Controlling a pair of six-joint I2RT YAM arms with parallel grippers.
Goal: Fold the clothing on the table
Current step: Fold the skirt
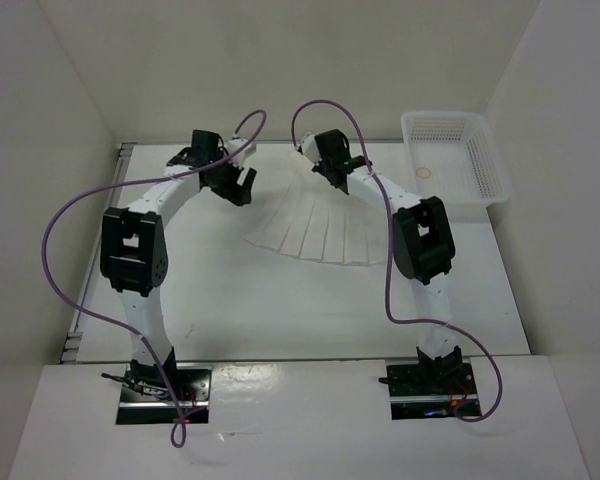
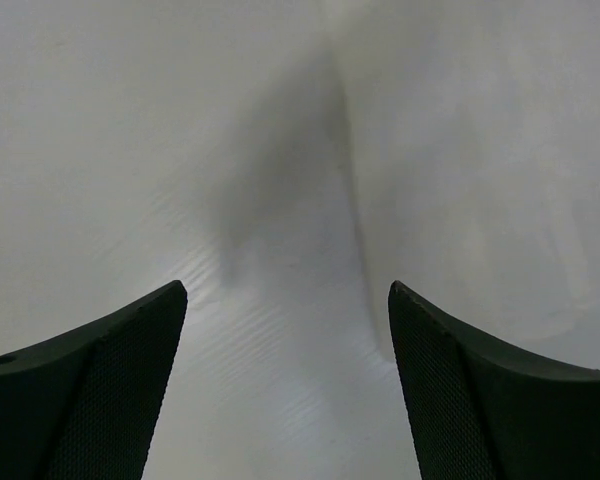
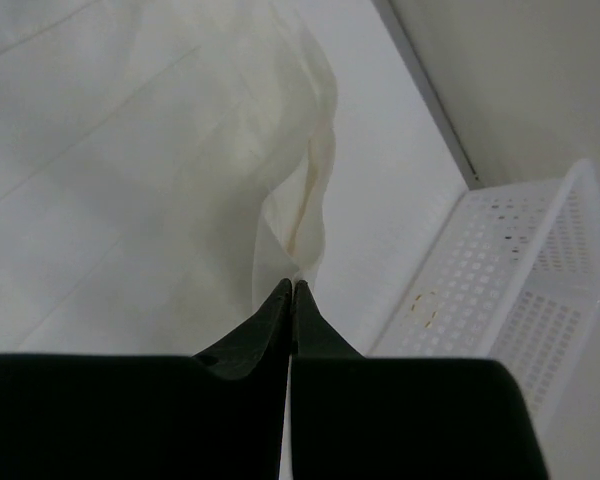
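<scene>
The clothing (image 1: 315, 228), a white pleated fan of thin fabric, lies spread on the table (image 1: 280, 310) between the two arms. My right gripper (image 1: 321, 168) is at its far right corner. In the right wrist view the gripper (image 3: 293, 284) is shut on a pinched edge of the clothing (image 3: 290, 200), which rises in a fold from the fingertips. My left gripper (image 1: 243, 186) hangs over the clothing's far left end. In the left wrist view it (image 2: 288, 290) stands open, both fingers (image 2: 120, 370) wide apart with nothing between them, above the white table and the cloth's edge.
A white plastic mesh basket (image 1: 455, 160) stands at the table's far right corner, close to the right gripper, and also shows in the right wrist view (image 3: 510, 270). White walls bound the table at the back and sides. A metal rail (image 1: 90, 290) runs along the left edge.
</scene>
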